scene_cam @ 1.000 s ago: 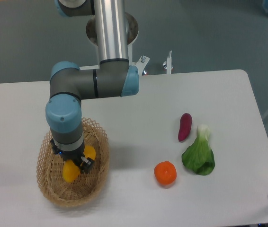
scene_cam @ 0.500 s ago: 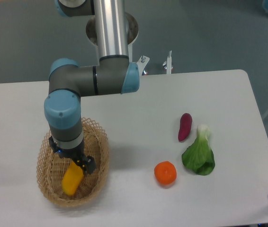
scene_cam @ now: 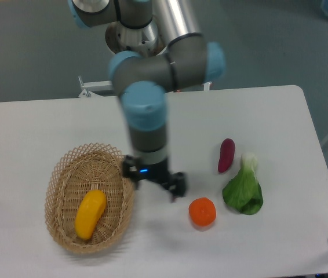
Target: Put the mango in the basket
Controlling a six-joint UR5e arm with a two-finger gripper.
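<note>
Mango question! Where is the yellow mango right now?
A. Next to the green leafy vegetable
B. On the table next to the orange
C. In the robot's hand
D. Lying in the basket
D. The mango lies inside the basket, and nothing is touching it; the hand hangs empty over the table between the basket and the orange.

The arm reaches down from the top, wrist vertical. The tool (scene_cam: 154,180) points downward, its two fingers spread apart, holding nothing.
</note>
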